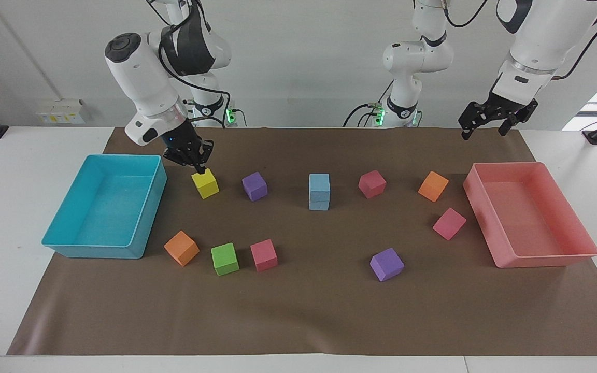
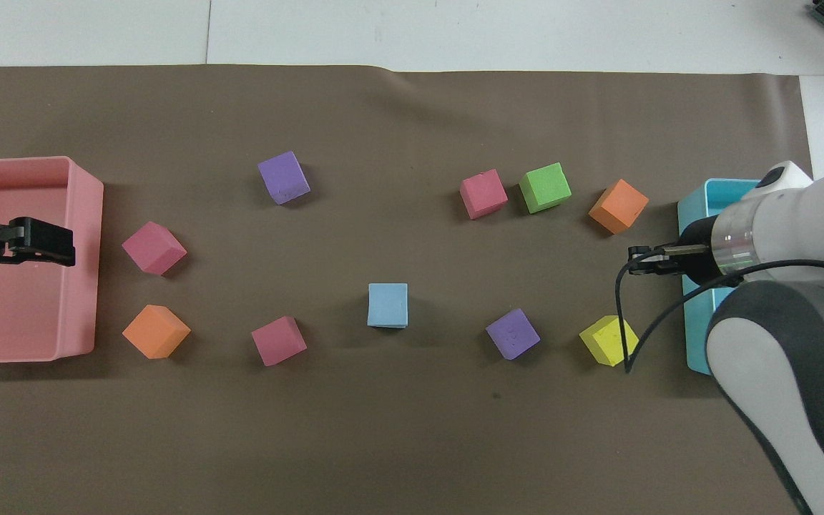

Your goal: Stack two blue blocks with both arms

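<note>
The two blue blocks [image 1: 319, 191] are found stacked, one on the other, mid-mat on the brown mat [image 1: 309, 311], between a purple cube [image 1: 255, 186] and a pink cube [image 1: 372, 183]; in the overhead view only the top block [image 2: 388, 305] is seen. No gripper is touching the stack.

The right gripper [image 1: 198, 167] is seen raised high, off to the side of the yellow cube [image 1: 205, 184], beside the turquoise tray [image 1: 65, 243], well apart from the stack; its fingertips are pressed together and nothing is pinched. In the overhead view it [image 2: 635, 260] is shown at the tray's edge.

The left gripper [image 1: 485, 127] is held up in the air level with the middle of the pink tray [image 1: 542, 259], fingers spread, nothing gripped; from overhead it [image 2: 61, 243] is over that tray.

Relative to the stack, an orange cube [image 1: 181, 247], a green cube [image 1: 224, 258] and a second pink cube [image 1: 264, 254] are placed farther from the robots, toward the turquoise tray.
</note>
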### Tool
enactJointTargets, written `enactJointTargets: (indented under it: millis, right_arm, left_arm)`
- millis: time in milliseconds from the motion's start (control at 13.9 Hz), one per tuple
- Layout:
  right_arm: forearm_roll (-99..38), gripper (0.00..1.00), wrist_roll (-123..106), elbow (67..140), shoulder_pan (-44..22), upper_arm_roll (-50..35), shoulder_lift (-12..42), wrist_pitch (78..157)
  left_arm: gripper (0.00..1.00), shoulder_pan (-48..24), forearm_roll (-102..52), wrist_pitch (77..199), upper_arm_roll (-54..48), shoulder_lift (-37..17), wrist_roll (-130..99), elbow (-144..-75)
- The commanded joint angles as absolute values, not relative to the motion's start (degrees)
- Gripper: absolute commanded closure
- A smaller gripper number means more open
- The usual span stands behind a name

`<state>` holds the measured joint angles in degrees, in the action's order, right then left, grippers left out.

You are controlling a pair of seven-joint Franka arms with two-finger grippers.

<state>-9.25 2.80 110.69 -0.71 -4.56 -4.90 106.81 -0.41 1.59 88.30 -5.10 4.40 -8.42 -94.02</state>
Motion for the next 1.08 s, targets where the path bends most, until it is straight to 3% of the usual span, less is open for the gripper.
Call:
enactJointTargets:
  millis: [0, 72, 216, 288, 720, 864, 1008]
  right_arm:
    - [-5.1, 0.94, 4.0, 105.0, 1.8, -5.0, -4.2, 98.9]
    - [-3.2, 0.82, 4.0, 103.6, 1.9, -5.0, -4.0, 96.8]
    - [-1.6, 0.36, 4.0, 101.5, 1.9, -5.0, -4.0, 94.2]
    - [-1.4, 0.3, 4.0, 100.2, 2.1, -5.0, -3.9, 92.7]
    - [2.0, 0.11, 6.4, 91.0, 2.5, -5.1, -1.1, 84.9]
    - [2.3, 0.1, 6.2, 85.8, 2.7, -4.9, 2.1, 83.2]
    - [2.4, 0.1, 6.2, 85.3, 3.6, -5.1, 2.5, 83.1]
  left_arm:
    - [0.0, 0.6, 0.8, 87.4, -5.6, 5.1, -8.3, -94.0]
    - [0.0, 0.5, 0.8, 87.5, -5.6, 5.1, -8.2, -94.0]
    - [0.0, 0.5, 0.8, 87.8, -5.6, 5.1, -8.2, -93.9]
    - [0.0, 0.5, 0.8, 87.9, -5.7, 5.1, -8.3, -93.9]
    - [0.0, 0.6, 0.8, 88.0, -5.6, 5.1, -8.2, -93.7]
    - [0.0, 0.5, 0.8, 88.1, -5.6, 5.1, -8.2, -93.7]
    - [0.0, 0.5, 0.8, 88.2, -5.7, 5.0, -8.4, -93.7]
